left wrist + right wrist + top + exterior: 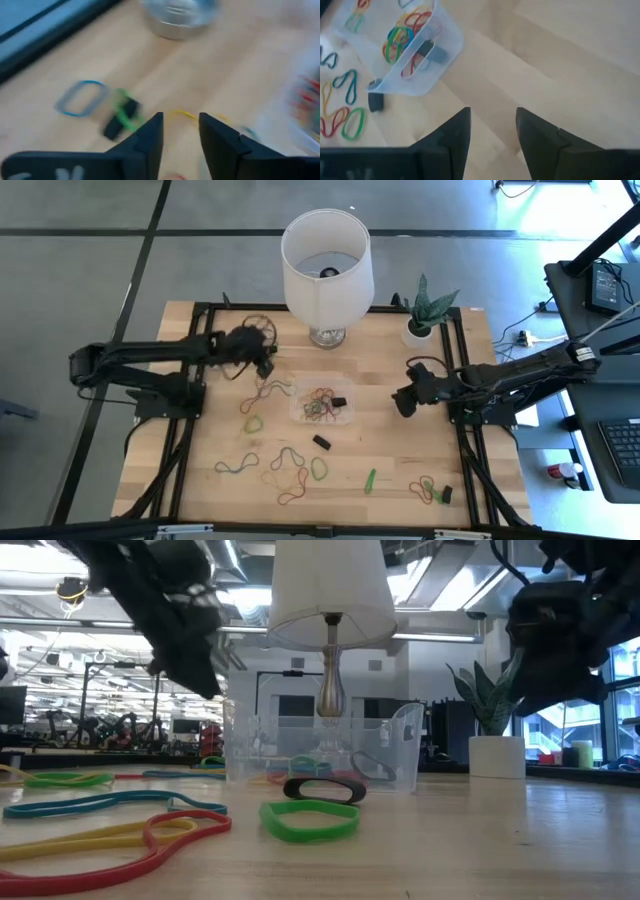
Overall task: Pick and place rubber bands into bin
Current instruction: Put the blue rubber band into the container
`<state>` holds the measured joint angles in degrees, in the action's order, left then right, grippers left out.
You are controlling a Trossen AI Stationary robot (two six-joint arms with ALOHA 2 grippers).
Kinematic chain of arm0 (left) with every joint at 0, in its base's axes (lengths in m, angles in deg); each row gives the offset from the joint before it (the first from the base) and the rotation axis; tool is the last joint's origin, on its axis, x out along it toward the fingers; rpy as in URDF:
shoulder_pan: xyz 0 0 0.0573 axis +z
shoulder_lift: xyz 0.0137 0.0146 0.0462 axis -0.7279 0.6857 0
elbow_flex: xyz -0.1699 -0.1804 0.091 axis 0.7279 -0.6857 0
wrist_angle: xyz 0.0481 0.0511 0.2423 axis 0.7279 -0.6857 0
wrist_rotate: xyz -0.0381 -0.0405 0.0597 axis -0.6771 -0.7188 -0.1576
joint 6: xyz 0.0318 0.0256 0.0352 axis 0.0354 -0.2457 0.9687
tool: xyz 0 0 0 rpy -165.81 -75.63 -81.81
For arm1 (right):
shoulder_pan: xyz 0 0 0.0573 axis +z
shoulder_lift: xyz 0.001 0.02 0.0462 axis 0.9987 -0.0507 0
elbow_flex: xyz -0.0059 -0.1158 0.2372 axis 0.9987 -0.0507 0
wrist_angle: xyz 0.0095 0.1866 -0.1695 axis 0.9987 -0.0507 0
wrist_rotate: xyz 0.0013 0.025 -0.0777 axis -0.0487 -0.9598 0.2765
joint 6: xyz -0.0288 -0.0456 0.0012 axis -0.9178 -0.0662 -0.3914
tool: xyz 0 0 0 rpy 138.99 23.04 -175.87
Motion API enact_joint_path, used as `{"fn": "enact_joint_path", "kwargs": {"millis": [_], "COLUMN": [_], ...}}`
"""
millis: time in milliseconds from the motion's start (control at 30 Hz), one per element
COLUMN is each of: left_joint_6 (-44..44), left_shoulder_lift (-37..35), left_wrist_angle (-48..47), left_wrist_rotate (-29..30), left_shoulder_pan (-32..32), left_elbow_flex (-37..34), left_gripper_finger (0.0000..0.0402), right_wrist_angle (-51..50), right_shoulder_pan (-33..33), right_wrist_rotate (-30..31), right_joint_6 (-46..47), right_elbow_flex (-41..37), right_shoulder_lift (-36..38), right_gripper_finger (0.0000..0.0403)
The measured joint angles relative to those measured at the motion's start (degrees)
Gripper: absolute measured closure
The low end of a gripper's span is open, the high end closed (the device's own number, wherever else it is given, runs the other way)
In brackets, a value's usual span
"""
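The clear bin [322, 402] stands mid-table with several coloured rubber bands [400, 37] lying in it. More rubber bands lie flat on the wood: a cluster [265, 390] left of the bin, loops [292, 470] near the front edge, and a green one [308, 822] and a black one [322, 790] in the low view. My left gripper [180, 135] is open, above the table left of the bin near a green and black band [122, 117]. My right gripper [492, 130] is open, hovering right of the bin [405, 50].
A tall lamp with a white shade [327, 265] stands behind the bin, its metal base [180, 17] close to my left gripper. A white plant pot [420, 330] sits at the far right. Bare wood [400, 450] lies between the bin and the front-right bands [428, 488].
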<state>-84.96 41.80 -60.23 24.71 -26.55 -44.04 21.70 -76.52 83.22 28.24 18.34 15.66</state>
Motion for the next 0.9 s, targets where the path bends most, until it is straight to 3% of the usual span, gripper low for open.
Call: {"fn": "enact_joint_path", "kwargs": {"millis": [233,433,600,900], "left_joint_6": [2.59,2.66,2.94,7.88], "left_shoulder_lift": [10.43,20.88,28.36,35.74], "left_wrist_angle": [5.51,6.49,6.59,6.43], "left_wrist_rotate": [4.07,-3.85,-7.90,-7.94], "left_shoulder_pan": [15.63,25.48,28.60,29.09], "left_elbow_flex": [3.97,8.07,11.51,13.93], "left_gripper_finger": [0.0238,0.0241,0.0256,0.0276], "right_wrist_angle": [0.57,0.87,0.90,1.64], "right_shoulder_pan": [-3.86,-7.76,-11.13,-15.85], "right_wrist_rotate": [0.02,0.25,1.07,1.09], "right_joint_6": [0.08,0.20,0.23,1.46], "right_elbow_flex": [0.00,0.00,0.00,0.00], "right_shoulder_lift": [0.11,0.07,0.07,0.07], "right_gripper_finger": [0.0243,0.0243,0.0243,0.0243]}}
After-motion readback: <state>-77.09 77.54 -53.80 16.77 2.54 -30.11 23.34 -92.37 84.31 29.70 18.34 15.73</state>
